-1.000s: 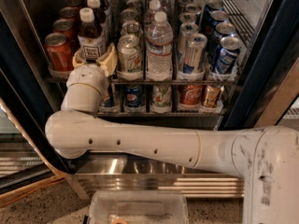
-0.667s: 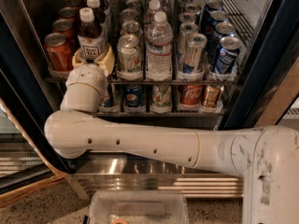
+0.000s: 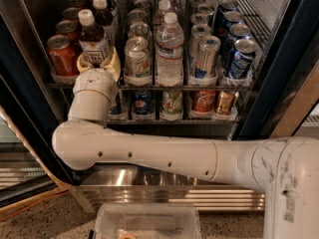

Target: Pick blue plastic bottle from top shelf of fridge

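The blue plastic bottle (image 3: 93, 38) holds brown tea, has a white cap and stands at the front of the second lane from the left on the top shelf (image 3: 164, 86) of the fridge (image 3: 281, 78). My gripper (image 3: 97, 62) reaches up from below at the bottle's base. Its pale fingers (image 3: 114, 63) stand on either side of the bottle, closed around it. The white wrist (image 3: 92, 93) hides the bottle's bottom and the shelf front there.
A red can (image 3: 62, 56) stands left of the bottle, a silver can (image 3: 137, 59) and a clear water bottle (image 3: 169, 49) to its right. Short soda cans (image 3: 172, 103) fill the lower rack. A clear plastic bin (image 3: 149, 218) lies on the floor below the steel strip (image 3: 114, 178).
The gripper has closed around the bottle's base. The bottle has tilted slightly to the left.
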Tool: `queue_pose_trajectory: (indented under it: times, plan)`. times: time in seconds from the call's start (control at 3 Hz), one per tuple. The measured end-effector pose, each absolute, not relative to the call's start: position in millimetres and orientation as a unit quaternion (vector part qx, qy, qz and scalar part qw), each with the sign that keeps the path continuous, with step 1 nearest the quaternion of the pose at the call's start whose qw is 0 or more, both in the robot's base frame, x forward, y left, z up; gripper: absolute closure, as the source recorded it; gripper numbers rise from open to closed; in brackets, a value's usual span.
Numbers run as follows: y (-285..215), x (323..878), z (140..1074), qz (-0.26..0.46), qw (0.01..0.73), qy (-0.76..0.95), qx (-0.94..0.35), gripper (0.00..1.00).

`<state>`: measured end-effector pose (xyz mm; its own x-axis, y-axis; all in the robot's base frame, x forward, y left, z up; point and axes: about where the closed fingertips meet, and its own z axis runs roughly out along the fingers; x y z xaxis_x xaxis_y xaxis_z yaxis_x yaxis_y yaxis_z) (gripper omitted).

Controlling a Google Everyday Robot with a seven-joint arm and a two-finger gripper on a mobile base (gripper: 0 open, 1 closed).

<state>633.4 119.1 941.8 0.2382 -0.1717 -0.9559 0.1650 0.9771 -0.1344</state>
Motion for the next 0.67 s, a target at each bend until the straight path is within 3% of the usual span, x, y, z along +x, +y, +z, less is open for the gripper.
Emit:
queue_pose_trajectory:
  times: [0.67]
  plan:
    - [131.4, 581.8, 997.5, -0.067, 0.837, 0.544, -0.007, 1.00]
